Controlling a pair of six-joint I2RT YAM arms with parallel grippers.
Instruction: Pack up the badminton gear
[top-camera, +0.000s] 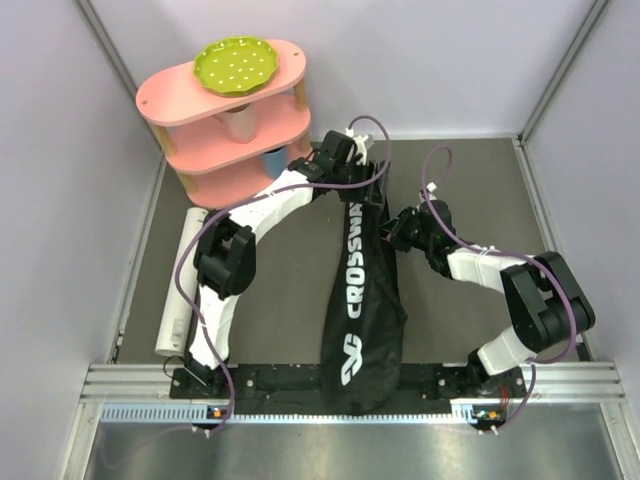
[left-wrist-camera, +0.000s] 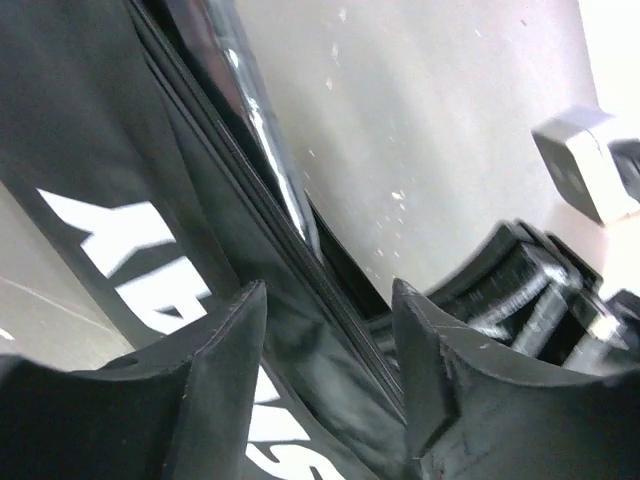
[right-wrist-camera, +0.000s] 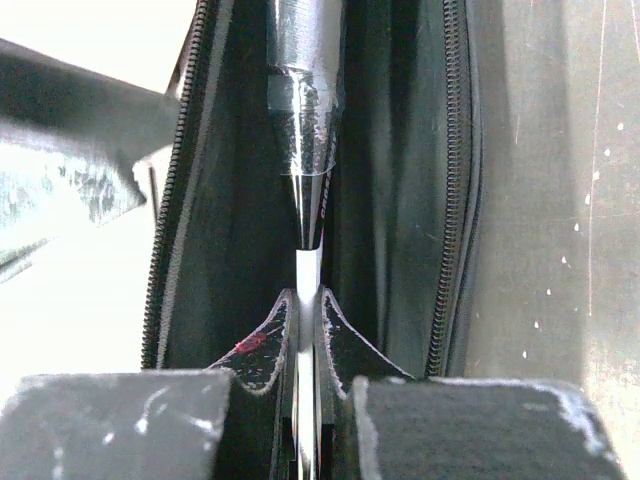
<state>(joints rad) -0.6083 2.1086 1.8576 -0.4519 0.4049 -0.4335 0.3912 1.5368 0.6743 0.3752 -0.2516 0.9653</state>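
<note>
Right gripper (right-wrist-camera: 308, 310) is clamped tight on the racket (right-wrist-camera: 308, 262), pinching the thin silver shaft just below where the black handle tapers down. Its fingers (right-wrist-camera: 262, 345) sit inside the unzipped mouth of the bag (right-wrist-camera: 400, 200), with the zipper (right-wrist-camera: 452, 180) running along both sides, so that stretch of racket is down in the bag.

Left gripper (left-wrist-camera: 330, 295) is a different story: jaws spread apart, gripping nothing. The bag's edge runs through the gap between its fingers, and I can't tell if either one actually touches the fabric. Its own camera catches the bag's white lettering, a shiny bit of shaft just past the edge, and the right gripper close by off to the side.

From the top view the bag lies lengthwise down the middle of the table (top-camera: 280, 290), wide end at the near edge between the arm bases and narrow end at the far side, where both grippers are. The white tube (top-camera: 178, 295) lies on the table well left of the bag, beside the left arm. The pink shelf (top-camera: 165, 95) sits in the far left corner with a green plate (top-camera: 238, 62) on top.
</note>
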